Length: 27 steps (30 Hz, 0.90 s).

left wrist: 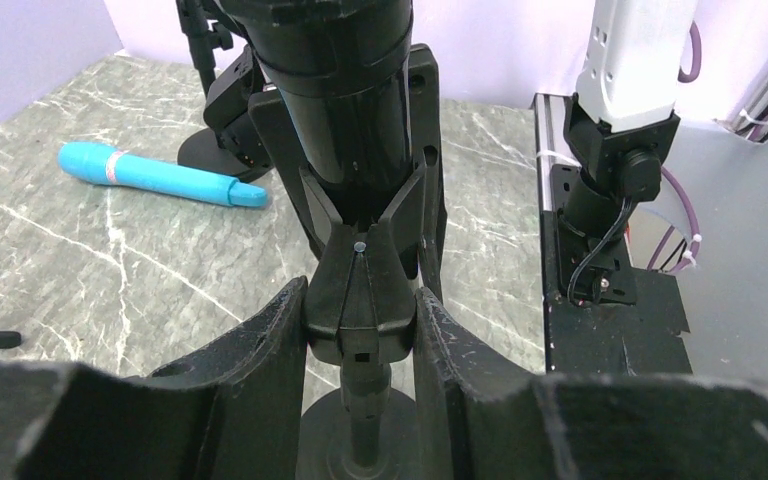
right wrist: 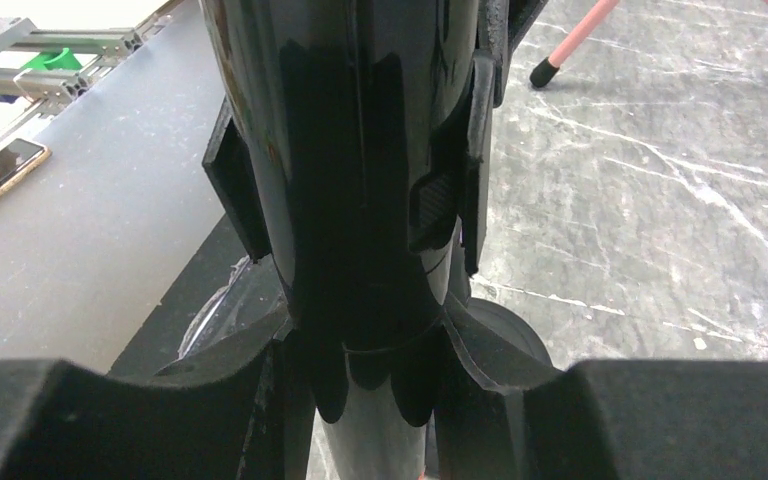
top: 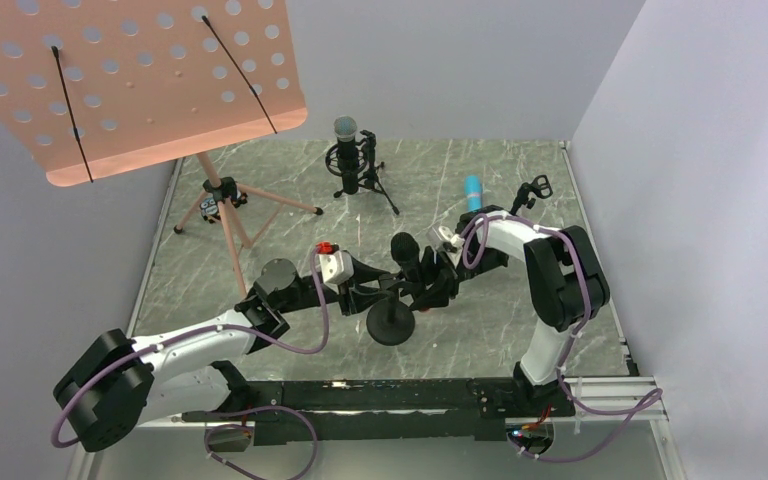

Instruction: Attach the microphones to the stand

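three microphones, three mic stands, one pink music stand, two arms.

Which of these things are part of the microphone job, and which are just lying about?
Part of the job:
- black microphone
- round-base stand
- blue microphone
- silver-headed microphone
- tripod stand

Lying about:
- pink music stand

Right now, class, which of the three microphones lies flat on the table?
The bright blue microphone: it lies on its side on the tabletop. The silver-headed microphone stands in a tripod stand; the all-black microphone is upright at a clip stand.
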### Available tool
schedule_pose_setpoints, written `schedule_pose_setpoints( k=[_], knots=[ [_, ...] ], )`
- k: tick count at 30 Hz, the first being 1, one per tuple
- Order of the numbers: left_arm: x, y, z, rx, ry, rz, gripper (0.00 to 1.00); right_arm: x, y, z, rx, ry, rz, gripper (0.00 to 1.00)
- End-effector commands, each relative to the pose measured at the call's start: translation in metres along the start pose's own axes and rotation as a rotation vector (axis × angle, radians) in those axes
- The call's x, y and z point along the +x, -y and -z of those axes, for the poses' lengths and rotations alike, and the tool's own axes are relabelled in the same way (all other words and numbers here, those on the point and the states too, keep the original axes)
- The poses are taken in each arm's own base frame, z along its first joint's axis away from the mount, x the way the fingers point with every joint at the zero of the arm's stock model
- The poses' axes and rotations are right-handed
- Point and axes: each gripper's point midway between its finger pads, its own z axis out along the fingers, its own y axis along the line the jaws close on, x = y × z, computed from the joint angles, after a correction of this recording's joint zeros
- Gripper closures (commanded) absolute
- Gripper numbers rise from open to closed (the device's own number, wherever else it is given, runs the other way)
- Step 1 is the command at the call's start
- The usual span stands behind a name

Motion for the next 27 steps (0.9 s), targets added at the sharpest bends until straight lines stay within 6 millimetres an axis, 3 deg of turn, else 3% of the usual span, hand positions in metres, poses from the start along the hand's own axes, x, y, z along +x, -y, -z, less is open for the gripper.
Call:
schedule_pose_setpoints(
  k=[1, 11, 17, 20, 25, 27],
  knots=[
    [0.002, 0.007, -0.003, 0.006, 0.02, 0.064, 0.87, -0.021, 0.01, -0.013, 0.001, 0.074, 0.059, 1.0],
    [0.008, 0.008, -0.007, -0.02, -0.003, 0.07, 0.86, -0.022, 0.01, -0.016, -0.012, 0.075, 0.025, 1.0],
    [0.012, 0.011, -0.011, -0.015, -0.04, 0.081, 0.74, -0.021, 0.009, -0.016, -0.012, 0.075, 0.017, 1.0],
    [0.012, 0.012, -0.01, -0.02, -0.042, 0.087, 0.59, -0.021, 0.009, -0.015, -0.006, 0.077, 0.016, 1.0],
    [0.011, 0.01, -0.006, -0.04, -0.045, 0.086, 0.29, -0.021, 0.009, -0.008, 0.018, 0.081, 0.013, 0.8],
    [0.01, 0.01, -0.005, -0.046, -0.04, 0.081, 0.21, -0.021, 0.009, -0.006, 0.028, 0.083, 0.01, 0.73]
  ],
)
